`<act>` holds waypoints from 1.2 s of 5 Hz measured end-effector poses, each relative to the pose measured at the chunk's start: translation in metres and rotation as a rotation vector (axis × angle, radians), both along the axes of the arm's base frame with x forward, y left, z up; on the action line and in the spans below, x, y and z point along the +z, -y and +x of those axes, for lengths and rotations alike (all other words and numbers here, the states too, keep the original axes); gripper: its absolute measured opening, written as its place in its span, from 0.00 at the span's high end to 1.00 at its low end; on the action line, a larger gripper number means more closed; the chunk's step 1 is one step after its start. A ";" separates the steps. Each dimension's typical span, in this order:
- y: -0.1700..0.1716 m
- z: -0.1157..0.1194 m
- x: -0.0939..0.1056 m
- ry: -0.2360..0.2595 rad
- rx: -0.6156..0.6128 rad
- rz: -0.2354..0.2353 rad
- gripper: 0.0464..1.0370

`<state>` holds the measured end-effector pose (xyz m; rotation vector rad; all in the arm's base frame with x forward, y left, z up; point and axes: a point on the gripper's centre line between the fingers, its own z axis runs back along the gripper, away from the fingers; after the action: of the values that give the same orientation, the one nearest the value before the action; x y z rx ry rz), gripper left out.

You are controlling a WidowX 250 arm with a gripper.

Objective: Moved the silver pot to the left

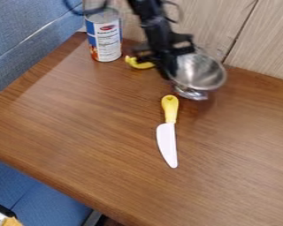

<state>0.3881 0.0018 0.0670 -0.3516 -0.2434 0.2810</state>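
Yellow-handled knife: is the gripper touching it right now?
Apart. The camera view shows a strip of bare tabletop between the lower end of the gripper and the top of the knife's yellow handle.

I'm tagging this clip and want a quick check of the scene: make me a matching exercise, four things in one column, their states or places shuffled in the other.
Things
1. knife
2. can
3. silver pot
4. small yellow piece

States or places
A. shiny metal, its inside in view
B. just right of the can, in part hidden
C. lying flat, yellow at one end and white at the other
D. standing upright, blue and white on its label

Right pairs
1-C, 2-D, 3-A, 4-B
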 end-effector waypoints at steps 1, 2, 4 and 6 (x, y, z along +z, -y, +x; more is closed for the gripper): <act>-0.024 -0.018 0.003 0.006 0.053 -0.050 0.97; -0.056 -0.034 0.007 0.018 0.117 -0.085 0.97; -0.112 -0.071 -0.006 0.010 0.265 -0.074 0.97; -0.120 -0.097 -0.015 -0.015 0.301 -0.029 0.97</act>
<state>0.2909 0.1218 0.0521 -0.3414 -0.2778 0.5839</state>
